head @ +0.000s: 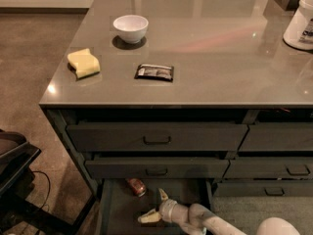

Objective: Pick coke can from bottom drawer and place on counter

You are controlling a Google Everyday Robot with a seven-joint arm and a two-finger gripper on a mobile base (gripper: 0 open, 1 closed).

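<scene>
The robot's arm (210, 222) is pale grey-white, round and smooth like a thick tube. It has bumpy joints where one part meets the next. Near its tip sits a lighter ring (168, 210), like a cuff. The end effector (152, 207) is low down, over the floor of the open bottom drawer (117, 207). Its two fingers (161, 195) are short, pointy and cream-yellow, and they stand apart. A round white dome (277, 227) shows in the bottom corner.

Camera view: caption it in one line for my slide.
Open gripper reaches into the bottom drawer beside the coke can; the counter above holds bowl, sponge and packet.
</scene>
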